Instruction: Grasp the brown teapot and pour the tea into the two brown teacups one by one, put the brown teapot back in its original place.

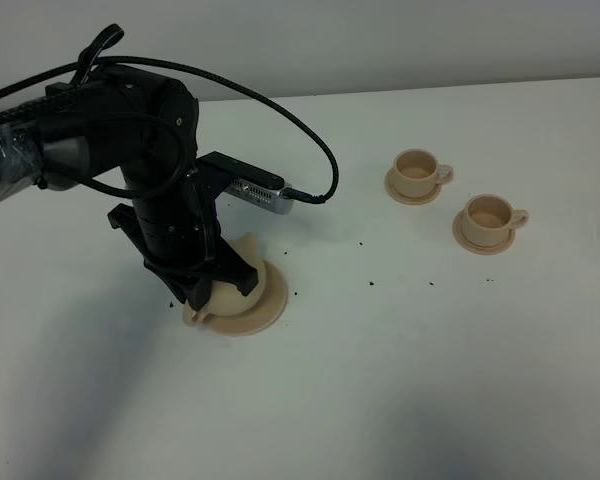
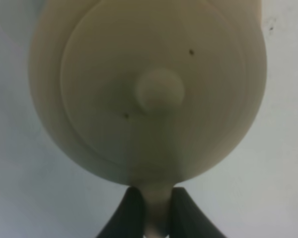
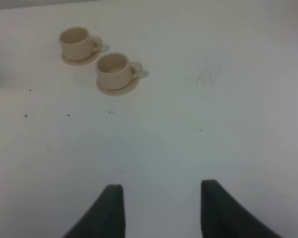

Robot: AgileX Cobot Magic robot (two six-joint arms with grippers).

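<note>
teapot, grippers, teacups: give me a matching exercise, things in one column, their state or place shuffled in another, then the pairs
1 brown teapot
2 left gripper
3 right gripper
4 two teacups

a open, over bare table
b each on a small saucer
c at the wide saucer
d shut on the teapot's handle

Pairs: 1-c, 2-d, 3-a, 4-b

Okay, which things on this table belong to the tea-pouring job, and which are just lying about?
Job:
brown teapot, handle pinched in the left gripper
wide saucer beneath it
rear teacup
front teacup

Lying about:
dark specks scattered on the table
</note>
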